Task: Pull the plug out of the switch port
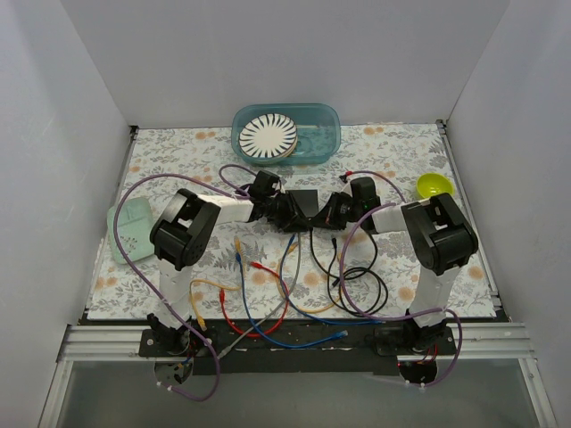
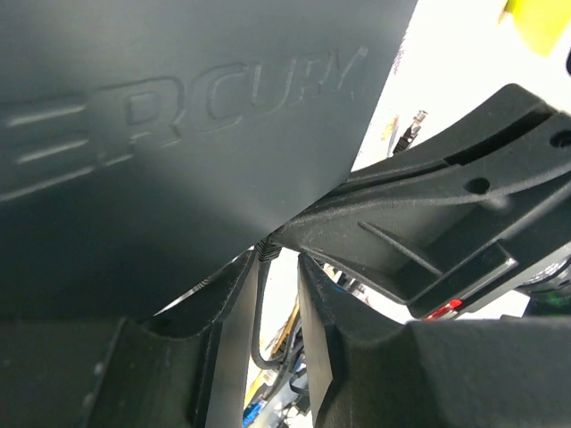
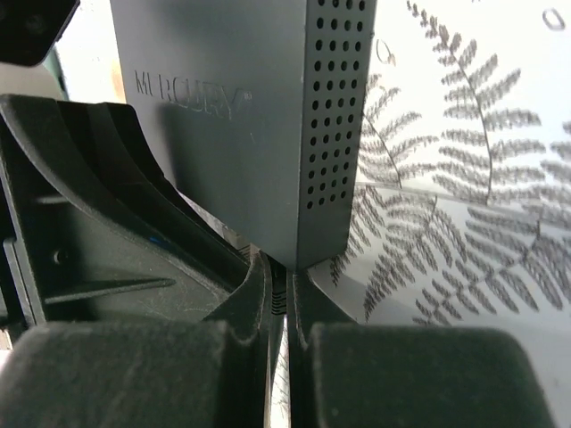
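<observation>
the flat dark grey rectangular switch lies mid-table between both grippers. left gripper: jaws narrowly spread, a thin dark cable running between them. right gripper: jaws almost pressed together at the switch's corner; what they pinch cannot be told.

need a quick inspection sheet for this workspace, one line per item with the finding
surface: flowered cloth covers the table, lying flat
job's things: switch at mid-table between both pincers; its plug is not clearly visible
clutter: teal tub holding a striped plate at the back; yellow-green bowl on the right; pale green container on the left
grippers: left pincer at the switch, a thin cable between its fingers, grip unclear; right pincer nearly closed at the switch's corner
cables: loose leads in red, blue, yellow and black, tangled near the front edge
surroundings: white walls on three sides
</observation>
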`<state>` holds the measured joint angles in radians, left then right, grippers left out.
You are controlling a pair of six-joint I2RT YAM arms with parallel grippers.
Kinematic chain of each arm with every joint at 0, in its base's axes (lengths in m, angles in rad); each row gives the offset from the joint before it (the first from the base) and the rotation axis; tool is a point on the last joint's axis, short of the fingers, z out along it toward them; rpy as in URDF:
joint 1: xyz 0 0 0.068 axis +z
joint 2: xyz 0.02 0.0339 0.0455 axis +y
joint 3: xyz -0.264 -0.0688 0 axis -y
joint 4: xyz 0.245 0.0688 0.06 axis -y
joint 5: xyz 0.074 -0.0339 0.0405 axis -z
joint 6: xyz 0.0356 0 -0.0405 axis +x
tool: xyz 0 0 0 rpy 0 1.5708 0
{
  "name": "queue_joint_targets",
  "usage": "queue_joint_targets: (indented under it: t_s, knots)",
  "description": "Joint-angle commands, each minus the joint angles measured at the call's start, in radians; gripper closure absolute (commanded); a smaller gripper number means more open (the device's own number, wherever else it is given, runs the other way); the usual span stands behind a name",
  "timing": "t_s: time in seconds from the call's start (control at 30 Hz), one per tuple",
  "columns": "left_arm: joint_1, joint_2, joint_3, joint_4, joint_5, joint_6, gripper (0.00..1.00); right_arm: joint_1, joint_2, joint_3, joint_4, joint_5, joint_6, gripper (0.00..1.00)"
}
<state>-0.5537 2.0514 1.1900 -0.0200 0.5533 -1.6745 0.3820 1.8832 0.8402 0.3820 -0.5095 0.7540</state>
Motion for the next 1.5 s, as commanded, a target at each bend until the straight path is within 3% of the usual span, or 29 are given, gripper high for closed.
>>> queue_joint_targets:
  t_s: [0.0, 0.23, 0.33, 0.47, 0.6, 0.67, 0.7, 0.83, 1.1, 1.33, 1.47]
  knots:
    - [0.012, 0.003, -0.009, -0.07, -0.161, -0.002, 0.74, 0.014, -0.042, -0.062, -0.192, 0.014, -0.093, 0.99]
    - [0.012, -0.005, 0.013, -0.067, -0.174, -0.019, 0.73, 0.02, -0.081, -0.053, -0.319, 0.0, -0.176, 0.99]
    - [0.017, -0.036, 0.013, -0.049, -0.174, -0.025, 0.73, 0.02, -0.169, -0.084, -0.354, 0.1, -0.182, 0.99]
    - [0.044, -0.118, -0.024, 0.003, -0.159, -0.039, 0.71, 0.008, -0.278, -0.085, -0.495, 0.345, -0.183, 0.99]
    - [0.092, -0.2, -0.044, 0.069, -0.107, -0.044, 0.69, -0.026, -0.34, -0.095, -0.551, 0.408, -0.194, 0.99]
    - [0.121, -0.23, -0.053, 0.087, -0.09, -0.044, 0.67, -0.028, -0.361, -0.087, -0.522, 0.363, -0.209, 0.81]
    - [0.13, -0.258, -0.056, 0.1, -0.072, -0.042, 0.66, -0.026, -0.368, -0.084, -0.478, 0.341, -0.203, 0.63]
    - [0.17, -0.29, -0.038, 0.072, -0.09, -0.016, 0.64, 0.009, -0.372, -0.026, -0.396, 0.304, -0.177, 0.52]
    - [0.259, -0.165, 0.036, -0.191, -0.285, 0.004, 0.66, 0.057, -0.144, 0.183, -0.454, 0.216, -0.125, 0.67]
    - [0.284, -0.039, 0.057, -0.219, -0.277, 0.01, 0.68, 0.055, -0.049, 0.208, -0.465, 0.197, -0.105, 0.72]
    - [0.276, -0.022, 0.023, -0.187, -0.192, 0.006, 0.7, 0.054, -0.022, 0.226, -0.468, 0.195, -0.108, 0.73]
